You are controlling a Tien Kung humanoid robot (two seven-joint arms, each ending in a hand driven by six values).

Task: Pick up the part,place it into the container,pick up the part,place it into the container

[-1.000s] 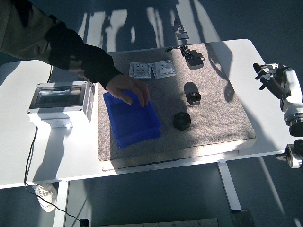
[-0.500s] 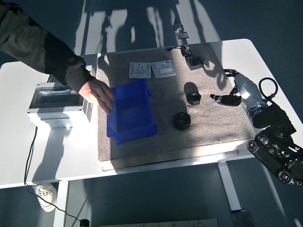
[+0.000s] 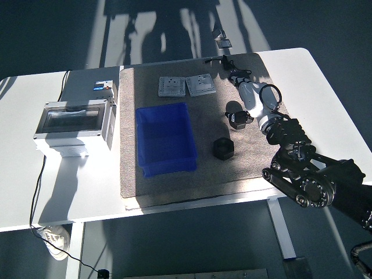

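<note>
Currently: right hand (image 3: pixel 240 118) over upper black part (image 3: pixel 236 115), finger state cannot be told | second black part (image 3: pixel 223 148) just right of blue container (image 3: pixel 164 139) | both on grey mat (image 3: pixel 203 174)

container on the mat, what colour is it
Blue; the container shows plainly in the head view, open and empty.

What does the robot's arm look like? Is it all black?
Not all black. The right arm has chunky black round joints with small silver bolts. The back of its hand is white, with a black cable looping beside it, and the fingers at the end are dark.
</note>
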